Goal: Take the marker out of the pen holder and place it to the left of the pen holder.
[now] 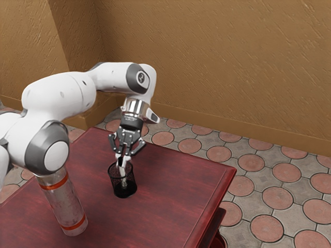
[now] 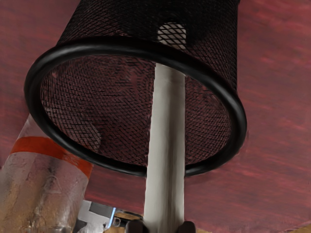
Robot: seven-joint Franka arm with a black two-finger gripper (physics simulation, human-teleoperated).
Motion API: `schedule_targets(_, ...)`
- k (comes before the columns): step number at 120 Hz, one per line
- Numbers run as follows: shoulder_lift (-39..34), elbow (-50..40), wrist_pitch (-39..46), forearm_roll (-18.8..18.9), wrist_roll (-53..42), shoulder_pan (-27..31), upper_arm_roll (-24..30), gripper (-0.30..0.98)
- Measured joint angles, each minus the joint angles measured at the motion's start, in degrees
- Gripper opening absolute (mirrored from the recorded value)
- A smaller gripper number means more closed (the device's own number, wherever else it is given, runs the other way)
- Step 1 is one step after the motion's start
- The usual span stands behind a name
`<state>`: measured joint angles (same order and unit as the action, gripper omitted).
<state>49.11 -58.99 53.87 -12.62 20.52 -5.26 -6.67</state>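
Note:
My gripper points down at the mouth of the black mesh pen holder, which stands upright on the red table. Inside the mesh, the pale marker shows below the fingers. In the wrist view the grey-white marker runs out of the round rim of the pen holder, its lower end seen through the mesh. Both dark fingertips of the gripper press against the marker from two sides. The marker's lower part is still inside the holder.
A metallic cylinder with orange bands stands near the holder, toward the exterior view's left; the wrist view shows the cylinder too. The red table ends at an edge toward the exterior view's right.

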Motion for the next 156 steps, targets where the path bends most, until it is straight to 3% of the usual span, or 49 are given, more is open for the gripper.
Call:
schedule_targets(36, -14.8, -0.2, -4.1, -0.1, 0.1, 0.6, 0.3, -0.10)
schedule_targets(52, -12.1, 1.4, -2.0, -1.4, -0.1, 8.4, 1.9, -0.10)
schedule_targets(75, -4.7, 3.7, 10.6, -2.0, -1.2, 20.4, 5.7, -0.10)
schedule_targets(106, -2.6, 0.3, 22.1, -4.8, -4.1, 22.5, 5.4, -0.09)
schedule_targets(156, -3.8, -4.4, 25.3, -6.0, -7.3, 23.7, 4.6, 0.10)
